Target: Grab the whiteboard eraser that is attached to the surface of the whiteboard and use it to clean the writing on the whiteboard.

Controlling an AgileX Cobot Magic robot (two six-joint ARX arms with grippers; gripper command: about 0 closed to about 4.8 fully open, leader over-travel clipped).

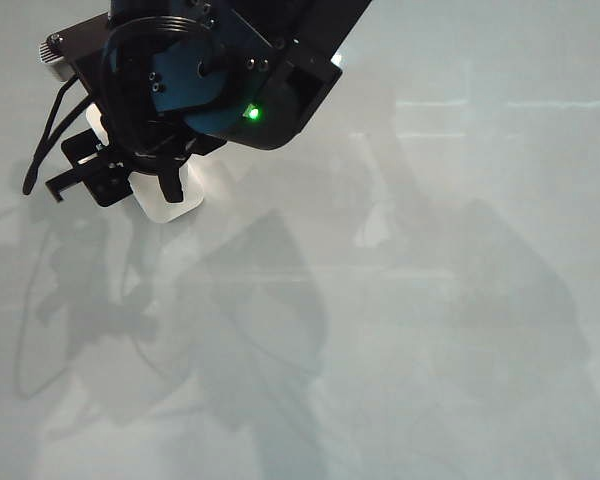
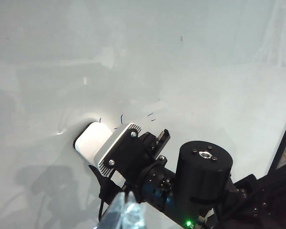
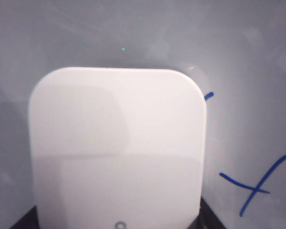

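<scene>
In the exterior view, the large glossy pale grey whiteboard (image 1: 420, 300) fills the frame, its smooth face streaked with soft shadows and a few bright reflections. At upper left a black arm with a green light reaches onto it; this is the right arm, and its right gripper (image 1: 130, 185) has black fingers set on either side of the white, smooth, rounded-corner plastic whiteboard eraser (image 1: 170, 200), which lies flat against the board.

In the left wrist view, the eraser (image 2: 91, 140) shows as a white block with a dark lower edge, half covered by the right gripper (image 2: 133, 148) and its ribbed silver wrist camera housing (image 2: 117, 150). A few thin dark blue strokes of the writing (image 2: 122, 119) sit just beside the eraser. The left gripper (image 2: 126, 214) appears only as a blurred translucent tip, so I cannot tell how its jaws stand.

In the right wrist view, the eraser (image 3: 117, 152) fills most of the frame, matte white with softly curved corners and a small grey ring mark near its edge. Dark finger tips (image 3: 24, 219) flank both sides, clasping it. A blue plus sign (image 3: 257, 188) lies beside it.
</scene>
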